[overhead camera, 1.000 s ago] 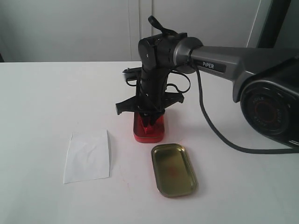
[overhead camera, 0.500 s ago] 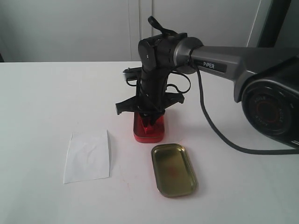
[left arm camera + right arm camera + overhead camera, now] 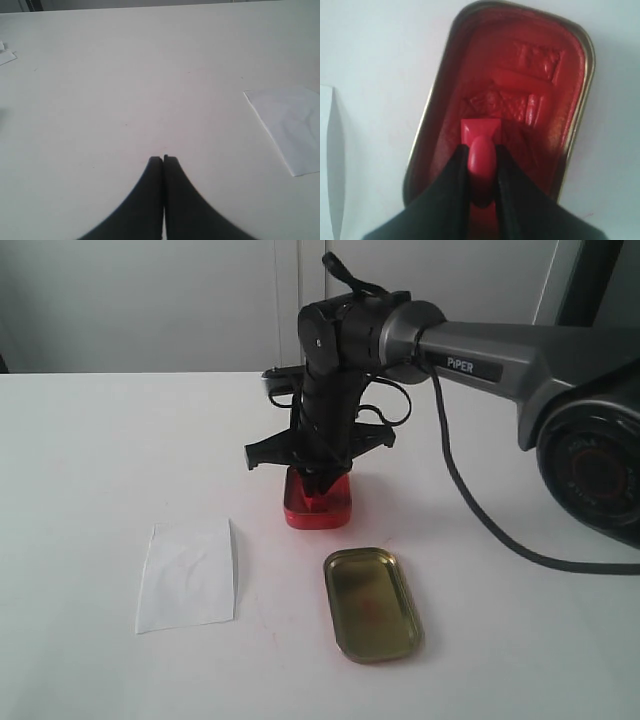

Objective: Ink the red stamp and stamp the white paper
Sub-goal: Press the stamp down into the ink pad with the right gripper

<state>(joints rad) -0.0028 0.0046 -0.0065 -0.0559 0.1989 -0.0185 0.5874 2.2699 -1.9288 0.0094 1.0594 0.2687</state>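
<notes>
On the white desk [image 3: 100, 460], over the ink tin [image 3: 317, 512], the right fingers [image 3: 454, 182] pinch the red stamp [image 3: 480, 145] by its round knob, which may slip; left fingers [image 3: 150, 200] are pressed together.

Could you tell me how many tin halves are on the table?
2: the red ink tin sits under the right gripper; the empty gold lid lies nearer the camera, right of the white paper. None seems hidden.

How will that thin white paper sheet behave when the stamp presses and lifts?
Probably floppy and very light: the thin, wrinkled white paper sheet lies loose, nothing pinning it. It may slide, or cling to the small red plastic stamp on lift-off.
</notes>
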